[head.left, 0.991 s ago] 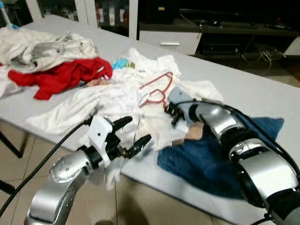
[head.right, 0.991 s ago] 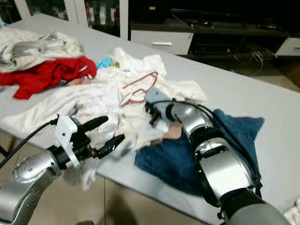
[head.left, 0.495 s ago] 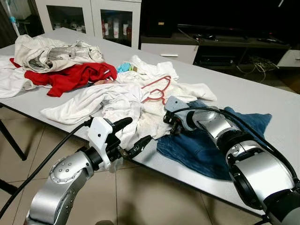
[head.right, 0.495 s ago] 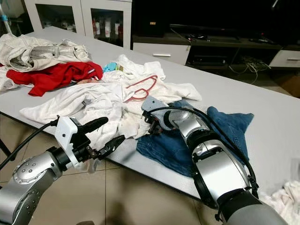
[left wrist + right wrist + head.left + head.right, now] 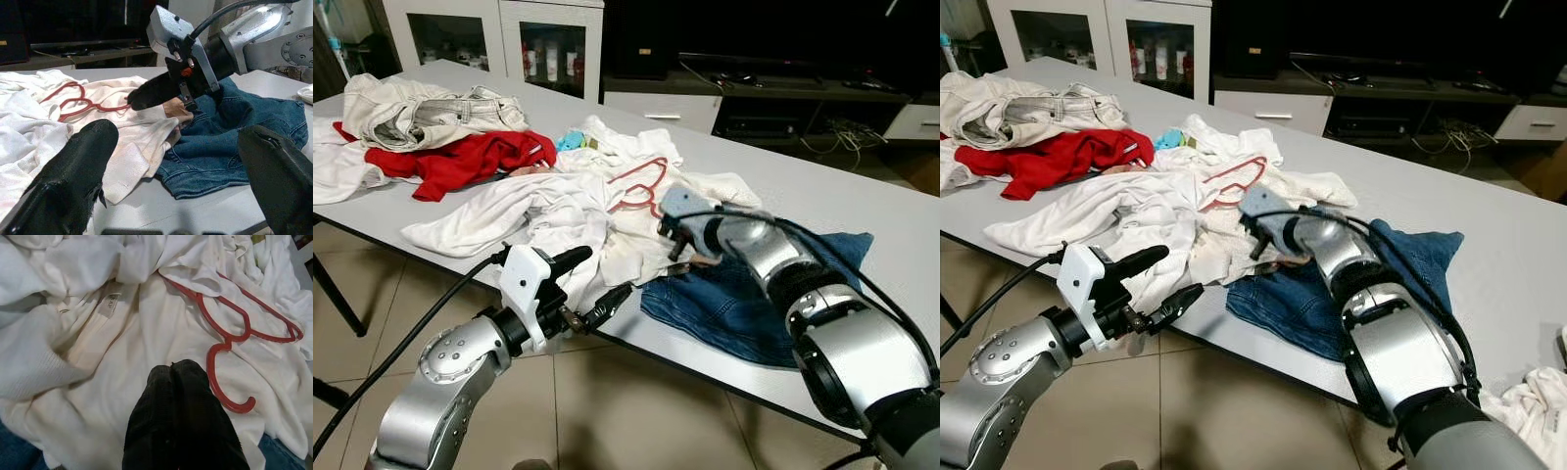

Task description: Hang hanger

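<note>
I've got the right hand (image 5: 183, 377), fingers pressed together, near the red hanger (image 5: 230, 333) for pickup, left hand (image 5: 592, 289) spread beside the counter (image 5: 862, 196).

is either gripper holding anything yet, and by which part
Nothing is held. The right gripper is shut, empty, above the white clothes short of the red hanger; the left gripper is open, empty.

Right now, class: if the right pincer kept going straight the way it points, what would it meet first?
Probably the cream white cloth garment just ahead of the shut right pincer; the red plastic hanger lies slightly to one side, though depth is unclear.
</note>
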Controlling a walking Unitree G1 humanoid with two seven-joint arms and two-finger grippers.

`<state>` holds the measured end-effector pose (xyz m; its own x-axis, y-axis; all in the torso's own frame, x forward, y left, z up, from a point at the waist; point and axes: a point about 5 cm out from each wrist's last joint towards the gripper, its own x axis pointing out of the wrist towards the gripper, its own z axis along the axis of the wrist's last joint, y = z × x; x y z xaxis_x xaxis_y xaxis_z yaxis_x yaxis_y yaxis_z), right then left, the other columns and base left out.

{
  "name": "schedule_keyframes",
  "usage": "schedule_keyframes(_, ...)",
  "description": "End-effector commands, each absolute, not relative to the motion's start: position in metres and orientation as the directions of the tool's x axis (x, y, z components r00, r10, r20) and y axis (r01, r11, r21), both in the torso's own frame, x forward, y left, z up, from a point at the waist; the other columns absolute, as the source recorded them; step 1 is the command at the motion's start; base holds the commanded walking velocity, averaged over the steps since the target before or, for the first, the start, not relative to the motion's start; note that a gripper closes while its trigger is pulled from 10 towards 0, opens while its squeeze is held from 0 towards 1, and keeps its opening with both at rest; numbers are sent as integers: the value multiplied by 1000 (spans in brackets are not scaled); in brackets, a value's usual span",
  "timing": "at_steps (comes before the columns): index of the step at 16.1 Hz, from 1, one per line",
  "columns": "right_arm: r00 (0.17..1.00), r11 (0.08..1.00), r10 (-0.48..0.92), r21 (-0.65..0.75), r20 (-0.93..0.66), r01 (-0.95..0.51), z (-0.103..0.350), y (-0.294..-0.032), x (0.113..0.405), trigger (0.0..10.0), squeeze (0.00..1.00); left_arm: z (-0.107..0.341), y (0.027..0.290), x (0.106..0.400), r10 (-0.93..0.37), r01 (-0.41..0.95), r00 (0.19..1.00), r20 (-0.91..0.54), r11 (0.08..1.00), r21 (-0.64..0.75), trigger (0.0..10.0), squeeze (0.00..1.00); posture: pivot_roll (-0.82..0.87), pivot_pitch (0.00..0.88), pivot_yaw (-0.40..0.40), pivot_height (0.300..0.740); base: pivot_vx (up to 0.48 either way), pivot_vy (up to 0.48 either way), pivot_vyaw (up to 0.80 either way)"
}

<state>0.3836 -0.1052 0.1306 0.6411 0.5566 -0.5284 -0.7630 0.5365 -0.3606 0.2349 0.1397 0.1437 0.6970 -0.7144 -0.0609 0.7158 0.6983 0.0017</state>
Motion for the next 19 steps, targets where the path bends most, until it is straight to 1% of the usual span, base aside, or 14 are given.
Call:
schedule_keyframes(1,663,560,548,-366,-510,-744,138,-111,388,10000,0,147,136,234,-725,726,687,-49,688,6,10000,0,145,0,-103,740,0,0,0)
schedule_keyframes(5,682,578,553,-369,-479,-728,144,-108,390,10000,0,148,137,234,-722,723,690,-51,691,8,10000,0,149,0,-103,740,0,0,0)
schedule_keyframes(8,737,633,541,-381,-405,-674,156,-107,396,10000,0,148,138,234,-721,722,691,-50,692,9,10000,0,156,0,-109,740,0,0,0)
schedule_keyframes(10,806,696,493,-408,-328,-591,172,-107,403,10000,0,148,139,231,-720,722,692,-51,692,9,10000,0,166,0,-112,740,0,0,0)
schedule_keyframes(11,817,707,482,-411,-315,-576,175,-107,405,10000,0,148,139,230,-721,722,691,-52,692,9,10000,0,166,0,-112,740,0,0,0)
schedule_keyframes(19,826,713,471,-418,-310,-564,177,-106,406,10000,0,148,139,228,-721,722,691,-54,692,9,10000,0,173,0,-114,740,0,0,0)
